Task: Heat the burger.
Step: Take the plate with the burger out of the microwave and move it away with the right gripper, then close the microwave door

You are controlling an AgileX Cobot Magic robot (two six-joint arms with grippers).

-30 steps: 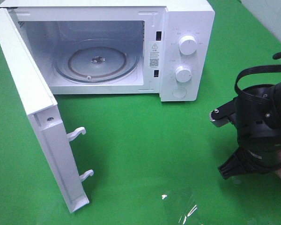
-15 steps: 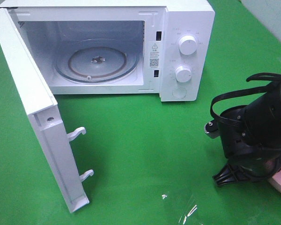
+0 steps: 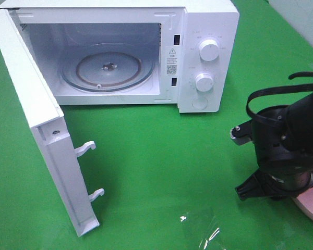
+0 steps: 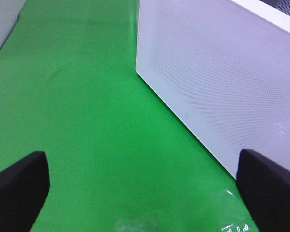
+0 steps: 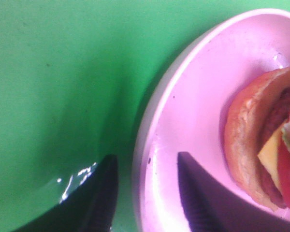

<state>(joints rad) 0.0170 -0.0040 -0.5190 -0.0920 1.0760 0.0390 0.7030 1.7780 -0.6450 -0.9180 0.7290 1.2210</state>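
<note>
Pink plastic filled only the right part of the right wrist view: the round plate (image 5: 183, 145) lay directly under the right gripper (image 5: 147, 193), whose two dark fingers (image 5: 99, 198) stood apart and straddled the plate's rim, one outside over the green table cover (image 5: 53, 87) and the other inside over the plate's floor. Whether either finger touched the rim could not be told. Nothing was clamped between them. The burger (image 5: 268, 145) rested on the plate just beyond the inner finger, tipped on its side so that the bun, cheese, tomato and lettuce edges all showed; it was near the gripper but not in contact with it.

From the high camera, the right arm (image 3: 284, 146) hung over the plate (image 3: 310, 205) at the table's right edge and hid the burger. Well away from that gripper stood the white microwave (image 3: 208, 31), its door (image 3: 36, 130) swung fully open and the glass turntable (image 3: 108, 67) bare inside.

The left gripper (image 4: 145, 193) was spread wide, its black fingertips (image 4: 19, 183) at the two sides of its own view, holding nothing. Ahead of it rose the door's perforated white panel (image 4: 217, 82), apart from both fingertips, with only green cover below
</note>
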